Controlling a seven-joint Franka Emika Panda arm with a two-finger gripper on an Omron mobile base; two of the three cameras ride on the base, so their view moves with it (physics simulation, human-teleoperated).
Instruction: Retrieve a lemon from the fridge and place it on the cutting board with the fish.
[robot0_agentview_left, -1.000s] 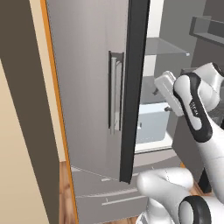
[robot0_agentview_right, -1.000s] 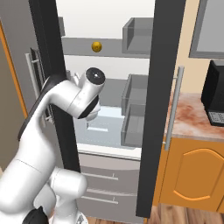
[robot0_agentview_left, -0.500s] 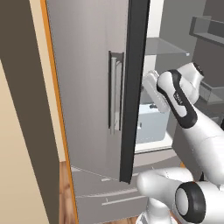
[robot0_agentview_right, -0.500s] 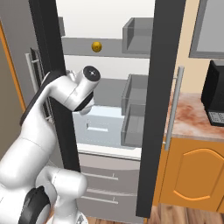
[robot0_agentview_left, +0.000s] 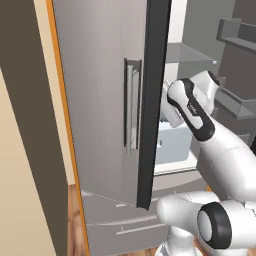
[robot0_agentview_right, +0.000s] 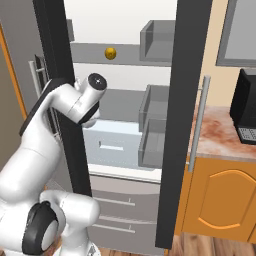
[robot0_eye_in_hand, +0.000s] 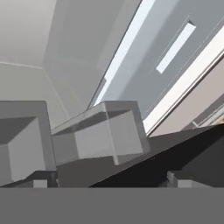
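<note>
The lemon (robot0_agentview_right: 110, 53) is a small round yellow-orange ball, resting alone on an upper grey shelf (robot0_agentview_right: 105, 51) inside the fridge (robot0_agentview_right: 120, 30), toward the shelf's left part. The fridge is a tall grey stainless unit with both upper doors swung open, a white interior and grey drawers (robot0_agentview_right: 112, 210) below.

The right base view looks straight into the open cabinet: the lemon, the door bins (robot0_agentview_right: 157, 122) on the right door, a pale crisper drawer (robot0_agentview_right: 112, 147) low down, and, to the right, an orange cabinet (robot0_agentview_right: 225, 210) with a marbled tabletop (robot0_agentview_right: 220, 137) carrying a dark coffee machine (robot0_agentview_right: 246, 112). The left base view shows instead the outer face of the left door (robot0_agentview_left: 100, 100) with its vertical bar handle (robot0_agentview_left: 131, 105), and the arm reaching past the door's dark edge into the fridge.

In the hand view the claw (robot0_eye_in_hand: 109, 183) has its two tips set wide apart at the bottom edge, gripping nothing and touching nothing; beyond them lie translucent grey bins (robot0_eye_in_hand: 98, 135) and the pale drawer front.
</note>
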